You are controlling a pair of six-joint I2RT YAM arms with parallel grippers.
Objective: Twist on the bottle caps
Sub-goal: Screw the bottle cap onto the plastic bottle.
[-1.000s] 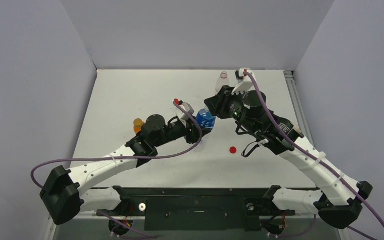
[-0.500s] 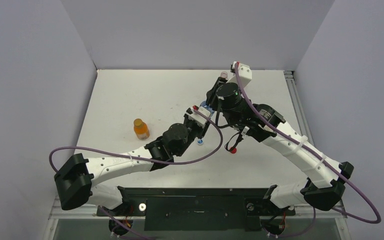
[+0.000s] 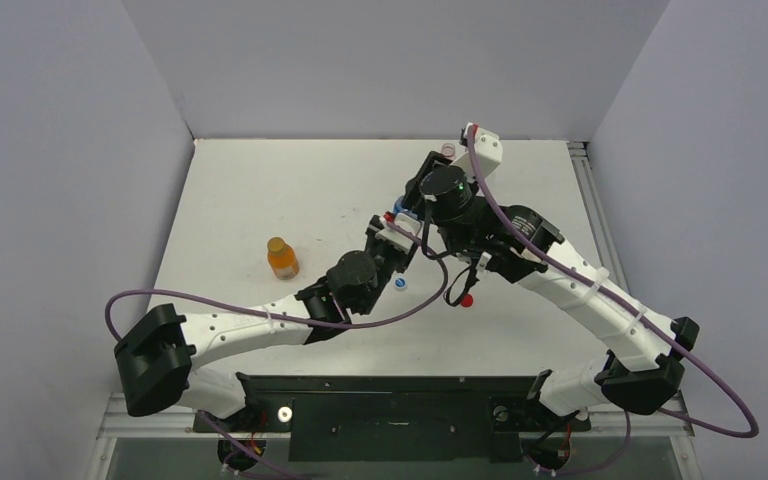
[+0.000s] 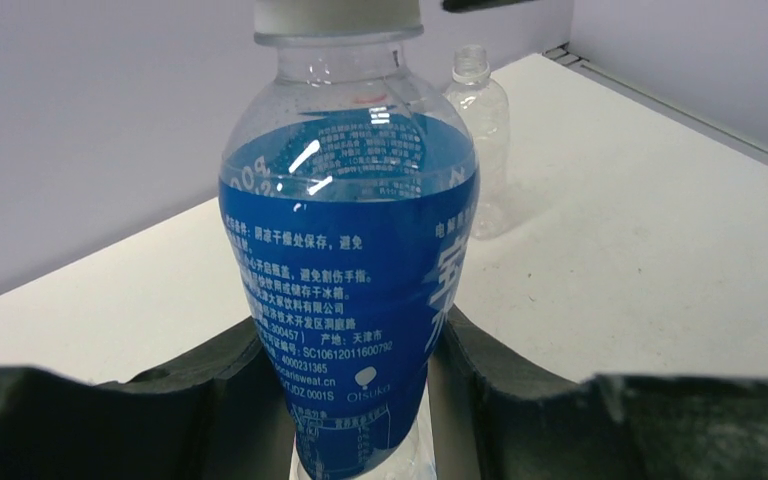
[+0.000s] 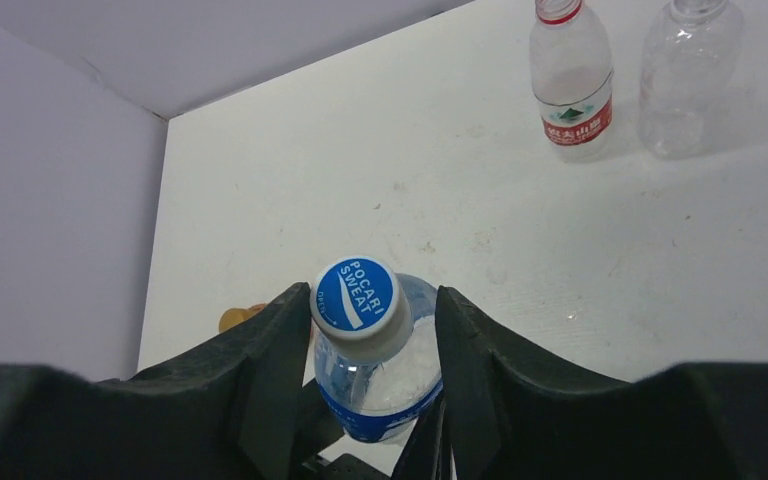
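Observation:
My left gripper [image 4: 355, 345] is shut on the lower body of an upright blue-labelled bottle [image 4: 345, 250]. A blue-and-white cap [image 5: 357, 295] sits on the bottle's neck. My right gripper [image 5: 373, 312] hangs over it with its jaws round the cap. The left finger [image 5: 275, 345] is against the cap and the right finger stands a little off. In the top view both grippers meet at mid-table, the left gripper [image 3: 403, 232] below the right gripper [image 3: 420, 203]. A second blue-and-white cap [image 3: 400, 284] and a red cap [image 3: 467, 299] lie loose on the table.
An orange bottle [image 3: 281, 257] with its orange cap on stands to the left. A red-labelled uncapped bottle [image 5: 572, 80] and a clear uncapped bottle [image 5: 688, 75] stand at the far edge. Grey walls close in three sides.
The left arm has carried the blue bottle farther in. The right arm has swung round so that its jaws stand over the cap. Little has moved in the last half second.

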